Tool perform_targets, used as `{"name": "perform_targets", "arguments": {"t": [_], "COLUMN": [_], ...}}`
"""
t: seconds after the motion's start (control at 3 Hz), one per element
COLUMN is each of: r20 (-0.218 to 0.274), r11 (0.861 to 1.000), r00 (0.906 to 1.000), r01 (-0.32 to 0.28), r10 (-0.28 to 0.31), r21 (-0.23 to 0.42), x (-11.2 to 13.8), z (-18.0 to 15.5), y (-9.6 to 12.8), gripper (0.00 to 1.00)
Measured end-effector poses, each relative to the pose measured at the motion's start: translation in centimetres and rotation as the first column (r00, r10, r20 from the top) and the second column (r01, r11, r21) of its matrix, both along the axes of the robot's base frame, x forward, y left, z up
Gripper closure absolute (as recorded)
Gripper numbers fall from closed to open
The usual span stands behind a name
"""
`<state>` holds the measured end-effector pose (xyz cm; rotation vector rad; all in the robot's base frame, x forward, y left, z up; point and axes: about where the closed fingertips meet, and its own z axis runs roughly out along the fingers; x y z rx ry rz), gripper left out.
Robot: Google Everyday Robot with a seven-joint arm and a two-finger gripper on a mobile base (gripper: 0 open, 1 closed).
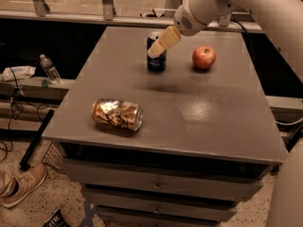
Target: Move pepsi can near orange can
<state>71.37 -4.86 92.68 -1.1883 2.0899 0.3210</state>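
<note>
The pepsi can is dark blue and stands upright at the back middle of the grey table. My gripper reaches in from the upper right on a white arm and overlaps the top front of the pepsi can. I cannot tell whether it touches the can. The orange can is dented and orange-gold. It lies on its side near the table's front left edge, far from the pepsi can.
A red apple sits on the table to the right of the pepsi can. A plastic bottle stands on a low ledge left of the table. Drawers run under the table front. A shoe lies on the floor at the lower left.
</note>
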Motion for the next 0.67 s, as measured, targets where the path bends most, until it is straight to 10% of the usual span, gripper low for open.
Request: {"name": "perform_targets", "arguments": {"t": [0.67], "r20": [-0.035], "r11": [0.999], "r00": [0.9989], "r01": [-0.032], "r10": [0.031], "r21": [-0.019], "x": [0.59], "z": [-1.33], "y": [1.96], "gripper": [0.00]}}
